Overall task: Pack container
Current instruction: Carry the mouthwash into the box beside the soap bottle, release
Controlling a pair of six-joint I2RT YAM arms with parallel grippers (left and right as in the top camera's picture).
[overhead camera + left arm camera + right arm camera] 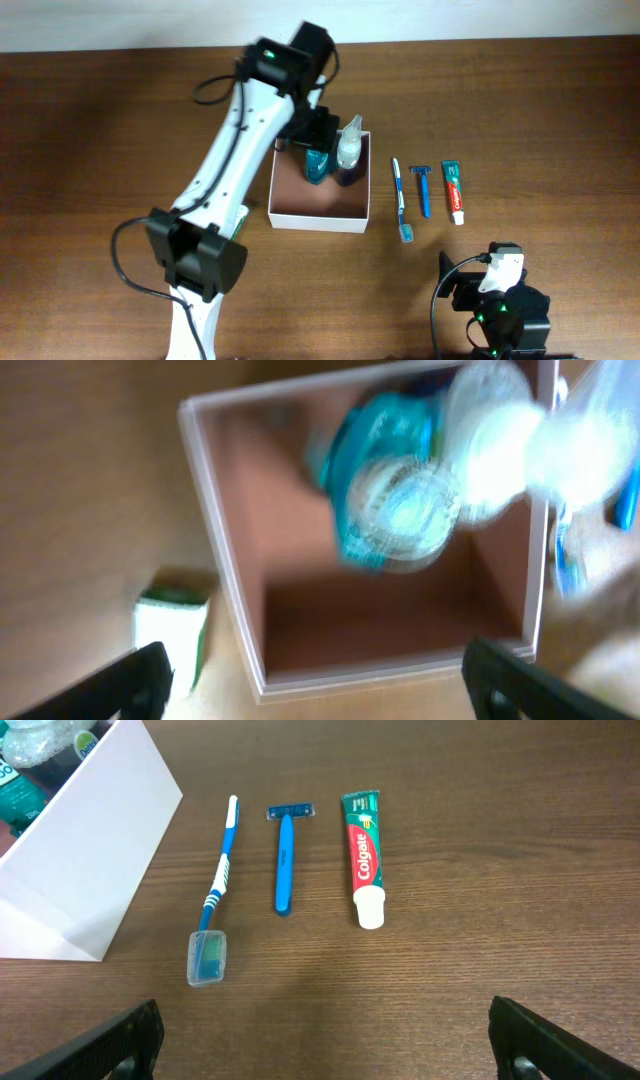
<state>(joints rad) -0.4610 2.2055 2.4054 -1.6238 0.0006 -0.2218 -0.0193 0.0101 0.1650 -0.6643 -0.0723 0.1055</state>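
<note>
Roughly at the middle of the brown wooden desk [120,150] sits the square, shallow, open-topped container [320,200] with white outer walls and a reddish-brown floor. Two things stand inside it, crowded toward its 12-to-1 o'clock side: a teal plastic bottle with a clear cap [318,165] and, at 1 o'clock, a clear whitish plastic bottle [350,145]; blur in the left wrist view hides whether they touch. The left claw [318,660] hangs above the container's 12 o'clock edge by the bottles, its black fingers [140,680] spread wide with nothing between them. Outside the container, near its 8 o'clock corner, a small green-and-white packet [170,625] lies on the desk, partly under the left arm in the overhead view. At 3 o'clock from the container three toiletries lie side by side, each running 12 to 6: a blue-and-white toothbrush [215,900] with a clear cover over its bristles at the 6 o'clock end, nearest the container; a blue razor [285,860], head toward 12; and a green, red and white Colgate toothpaste tube [365,855], white cap toward 6. The right claw [325,1030] sits at the desk's 5 o'clock, facing these three, fingers wide apart and empty.
</note>
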